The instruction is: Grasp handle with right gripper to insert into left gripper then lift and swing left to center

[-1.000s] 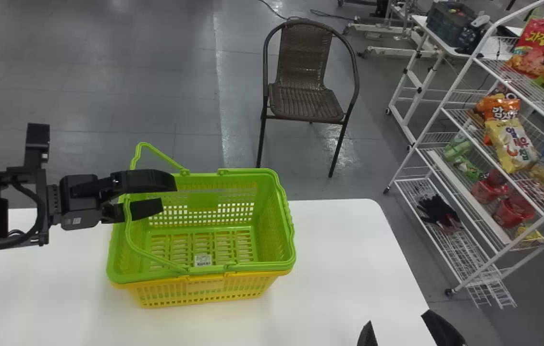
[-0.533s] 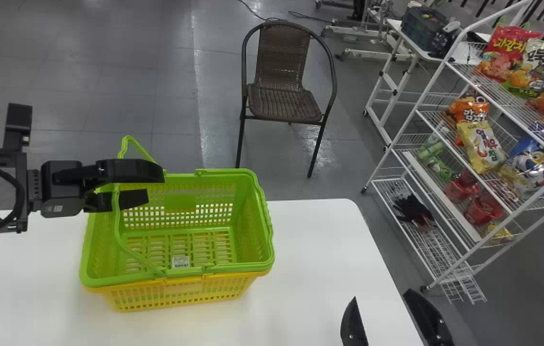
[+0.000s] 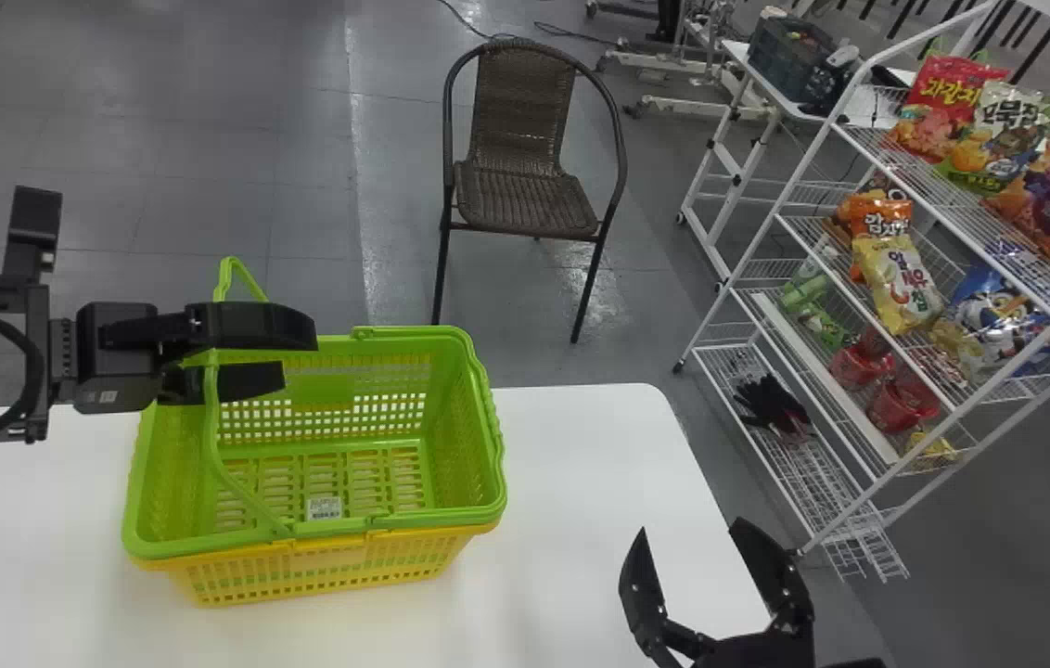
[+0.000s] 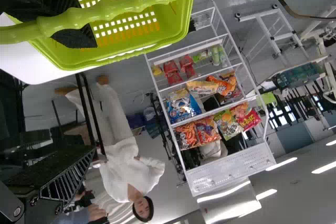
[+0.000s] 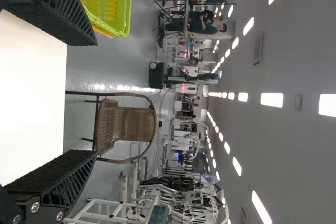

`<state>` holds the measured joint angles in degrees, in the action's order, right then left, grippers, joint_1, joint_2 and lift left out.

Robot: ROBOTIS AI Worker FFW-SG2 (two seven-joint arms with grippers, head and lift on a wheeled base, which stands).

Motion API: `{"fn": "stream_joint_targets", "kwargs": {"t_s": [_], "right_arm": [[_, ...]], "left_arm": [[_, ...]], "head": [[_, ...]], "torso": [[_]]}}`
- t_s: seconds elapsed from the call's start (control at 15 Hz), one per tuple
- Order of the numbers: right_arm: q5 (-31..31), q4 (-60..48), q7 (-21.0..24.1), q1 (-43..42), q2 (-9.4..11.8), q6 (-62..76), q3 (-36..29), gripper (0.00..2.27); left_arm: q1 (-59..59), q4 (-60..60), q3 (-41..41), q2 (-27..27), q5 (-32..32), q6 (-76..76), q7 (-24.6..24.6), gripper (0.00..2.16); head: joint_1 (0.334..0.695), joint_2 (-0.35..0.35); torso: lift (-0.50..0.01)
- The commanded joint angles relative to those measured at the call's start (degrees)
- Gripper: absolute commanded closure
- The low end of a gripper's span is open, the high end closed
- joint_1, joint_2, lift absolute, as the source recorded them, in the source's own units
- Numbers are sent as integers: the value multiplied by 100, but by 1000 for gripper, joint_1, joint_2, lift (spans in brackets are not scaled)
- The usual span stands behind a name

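My left gripper (image 3: 254, 356) is open over the left part of the green basket (image 3: 474, 417), which is nested in a yellow basket (image 3: 321, 568). One green handle (image 3: 211, 417) stands raised at the left gripper; whether it lies between the fingers I cannot tell. In the left wrist view, the handle (image 4: 118, 8) crosses one finger of the left gripper (image 4: 89, 95), the other finger being well apart. The right gripper (image 3: 692, 533) is open near the table's front right, away from the baskets. The right wrist view has the right gripper (image 5: 93, 98) with nothing between its fingers.
The baskets stand on a white table (image 3: 581, 464). Beyond its back edge is a brown woven chair (image 3: 525, 195). A white wire rack (image 3: 822, 390) with snack bags stands on the floor to the right.
The head view has turned right, so baskets, chair and rack sit farther left in it. My right gripper has come farther in from the bottom edge, still open. The left one remains open by the handle.
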<state>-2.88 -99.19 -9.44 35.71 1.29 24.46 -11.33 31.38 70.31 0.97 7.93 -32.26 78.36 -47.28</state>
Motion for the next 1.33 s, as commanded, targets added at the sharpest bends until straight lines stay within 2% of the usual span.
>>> {"fn": "stream_joint_targets", "kwargs": {"t_s": [0.0, 0.4, 0.47, 0.6, 0.73, 0.8, 1.0, 1.27], "right_arm": [[103, 101, 12, -275, 47, -386, 16, 73], [77, 93, 12, -776, 179, -1265, 139, 97], [68, 58, 12, -829, 188, -1423, 157, 218], [-2, -13, 3, -935, 214, -1774, 157, 670], [-20, -39, 12, -1066, 223, -2091, 131, 1683], [-29, -48, 12, -1128, 223, -2284, 122, 1936], [-11, -48, -111, -1330, 346, -2724, 122, 2256], [6, 251, -559, -1717, 487, -2688, 78, 2256]], "left_arm": [[8, 0, -1, -2, 0, 0, -1, 130], [0, -9, -10, -2, 0, -18, -9, 130], [-9, -18, -10, -2, 0, -18, -9, 130], [-27, -26, -18, 7, 9, -18, -9, 130], [-27, -18, -10, 7, 9, -18, -9, 130], [-36, -18, -10, 7, 9, 0, -9, 130], [-53, -18, -10, 7, 0, 0, -9, 130], [-53, -18, -10, -2, -9, 0, -1, 130]], "head": [[695, -310], [695, -297], [695, -294], [695, -288], [695, -285], [695, -285], [695, -287], [695, -280]], "torso": [[0], [0], [0], [0], [0], [0], [0], [0]]}}
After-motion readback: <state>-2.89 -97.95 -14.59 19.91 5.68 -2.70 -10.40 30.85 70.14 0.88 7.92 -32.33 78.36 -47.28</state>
